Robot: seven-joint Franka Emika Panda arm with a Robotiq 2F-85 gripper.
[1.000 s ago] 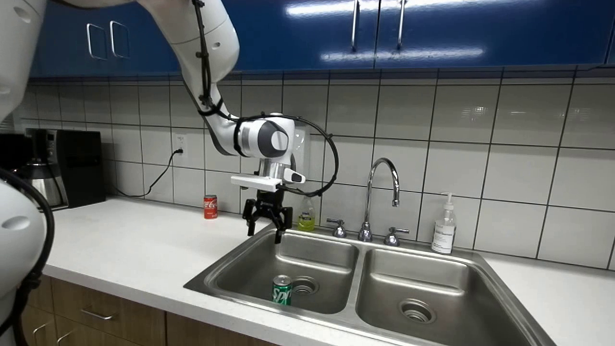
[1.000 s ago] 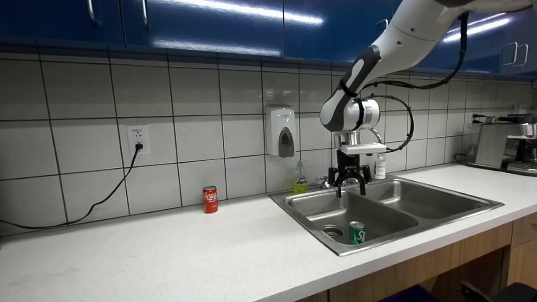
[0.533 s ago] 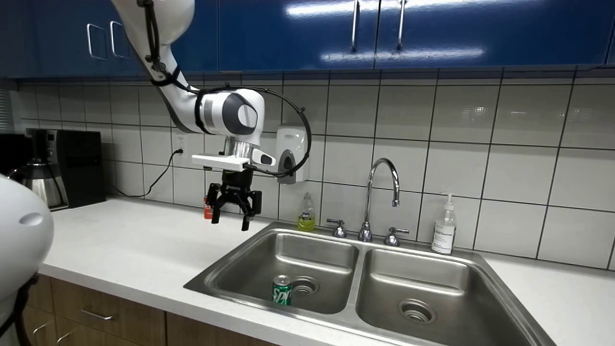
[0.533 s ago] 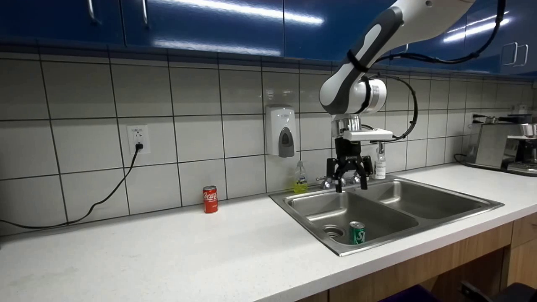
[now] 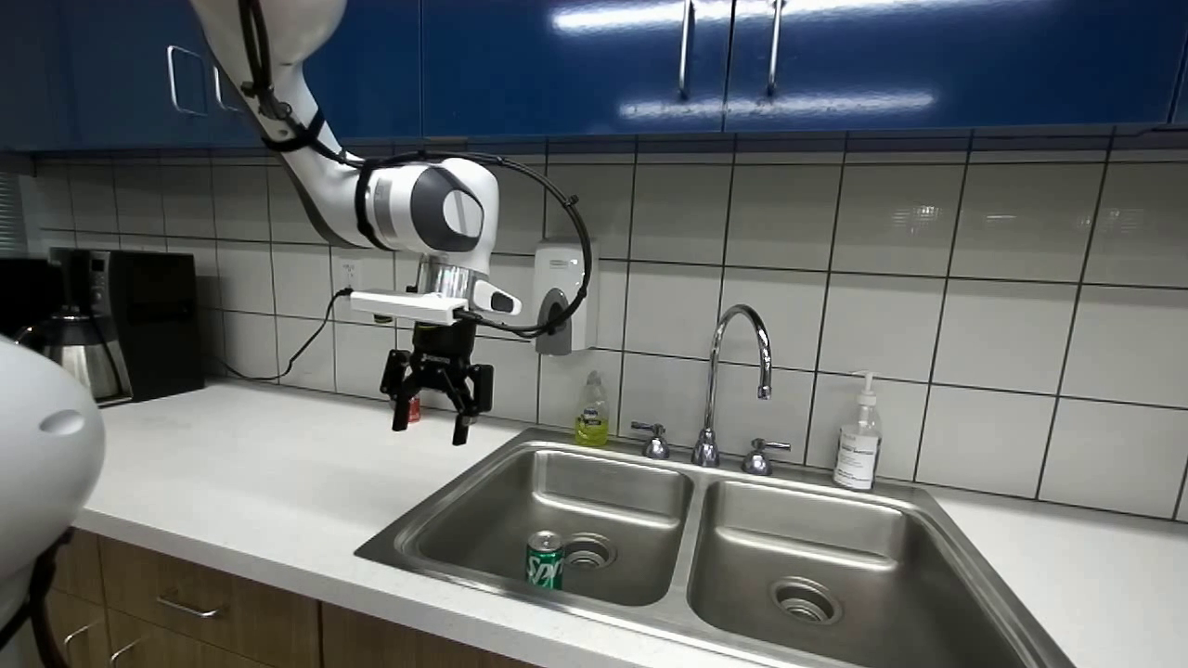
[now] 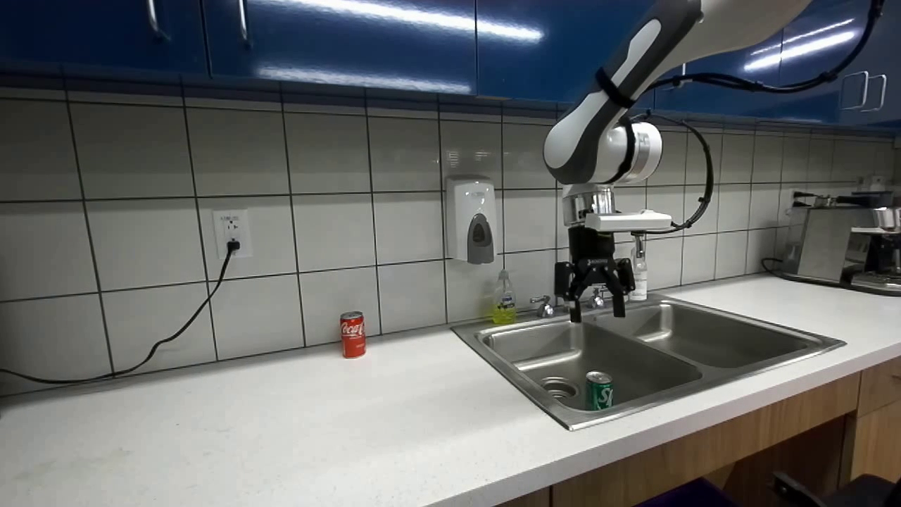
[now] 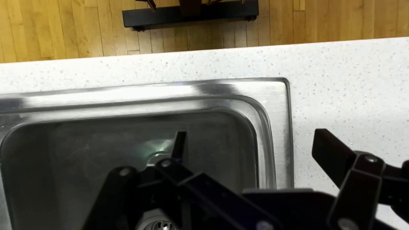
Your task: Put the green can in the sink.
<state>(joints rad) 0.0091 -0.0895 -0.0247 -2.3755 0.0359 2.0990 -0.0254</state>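
Observation:
The green can (image 5: 544, 560) stands upright in the left basin of the steel sink (image 5: 689, 557), near the front wall and beside the drain. The can (image 6: 600, 391) and sink (image 6: 524, 386) also show in an exterior view. My gripper (image 5: 430, 430) is open and empty, raised above the counter and sink edge, apart from the can; it also shows in an exterior view (image 6: 597, 315). In the wrist view its fingers (image 7: 250, 137) are wide apart over the sink rim (image 7: 281, 127). One finger partly hides the can's top (image 7: 154, 157) there.
A red can (image 6: 353, 335) stands on the counter by the wall. A yellow-green soap bottle (image 5: 591, 419), a chrome faucet (image 5: 711, 390) and a pump bottle (image 5: 856, 447) line the sink's back. A soap dispenser (image 6: 471, 220) hangs on the wall, with blue cabinets (image 5: 575, 65) overhead.
My open gripper has moved up and away from over the basin, leftward in an exterior view, now covering most of the red can there. The green can has not moved.

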